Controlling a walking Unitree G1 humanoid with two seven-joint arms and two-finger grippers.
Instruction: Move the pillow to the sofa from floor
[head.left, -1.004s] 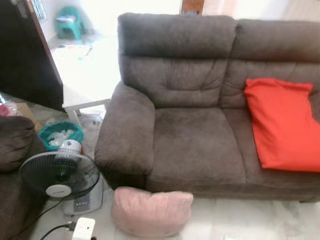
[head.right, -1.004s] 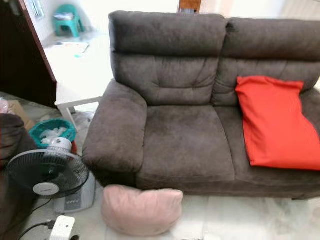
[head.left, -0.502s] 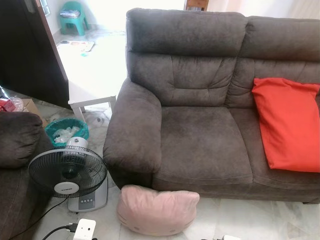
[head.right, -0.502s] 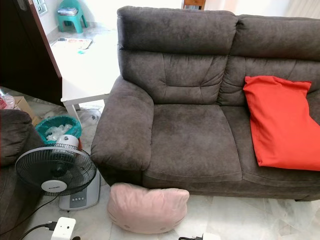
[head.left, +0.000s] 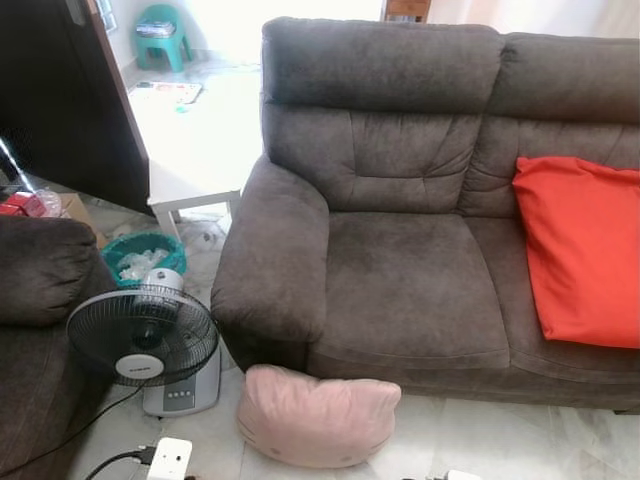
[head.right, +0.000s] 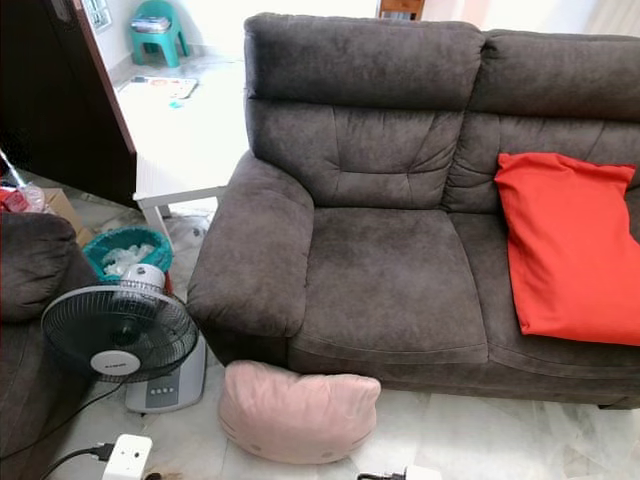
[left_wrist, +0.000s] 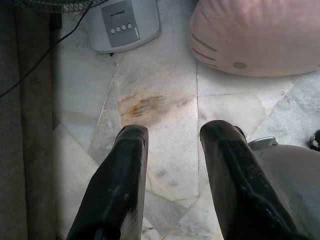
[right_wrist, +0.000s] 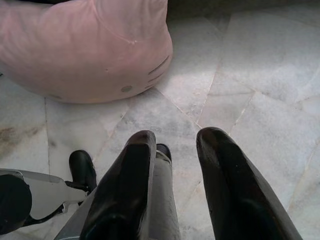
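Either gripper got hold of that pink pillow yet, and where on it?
Nothing is held. Both the left gripper and right gripper hang open above bare floor, short of the pink pillow.

- A red cushion (head.left: 585, 255) leans against the backrest on the right-hand seat.
- A black-caged standing fan (head.left: 142, 336) on a grey base with buttons (left_wrist: 122, 23) stands on the pale marble floor (left_wrist: 165, 130).
- A green basket (head.left: 141, 256) holding white scraps sits just behind the fan.
- A white part of the left arm, with a black cable, shows above the floor in front of the fan.
- A low white table (head.left: 195, 150) stands behind the basket.
- A green plastic stool (head.left: 162, 33) stands far back in the bright room.
- A dark armchair (head.left: 40, 300) fills the left edge, beside a dark door (head.left: 65, 100).
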